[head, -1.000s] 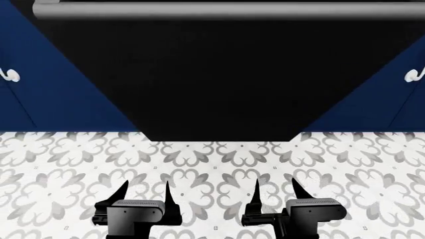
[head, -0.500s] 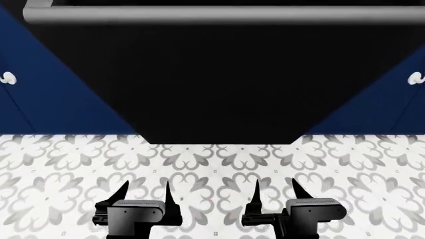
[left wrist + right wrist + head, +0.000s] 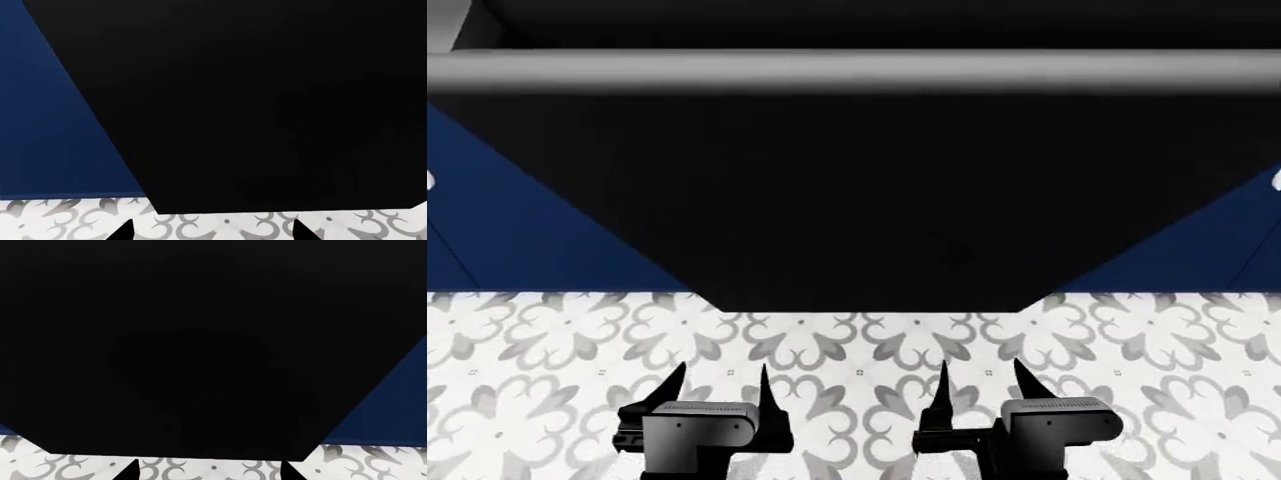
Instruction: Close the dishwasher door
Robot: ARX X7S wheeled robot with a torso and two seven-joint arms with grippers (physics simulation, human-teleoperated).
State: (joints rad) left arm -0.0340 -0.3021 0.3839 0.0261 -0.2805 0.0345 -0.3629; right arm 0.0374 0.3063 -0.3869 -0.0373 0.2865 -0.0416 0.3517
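Note:
The dishwasher door (image 3: 854, 200) fills the upper half of the head view as a wide black panel hanging open toward me. Its long grey bar handle (image 3: 854, 70) runs along its top edge. My left gripper (image 3: 721, 372) and right gripper (image 3: 981, 366) stand side by side over the floor, short of the door's lower edge. Both are open with nothing between the fingers. The left wrist view has the black door (image 3: 267, 100) close ahead of the left gripper (image 3: 212, 225). In the right wrist view the door (image 3: 200, 340) fills nearly everything beyond the right gripper (image 3: 211, 465).
Navy cabinet fronts flank the door on the left (image 3: 507, 230) and on the right (image 3: 1214, 250), with white knobs (image 3: 1276, 181) at the view's edges. A grey and white patterned tile floor (image 3: 854, 340) lies under both grippers.
The door and its handle have grown larger and slid lower in the head view. The cabinet knobs have drifted out to the edges. Both grippers keep their pose.

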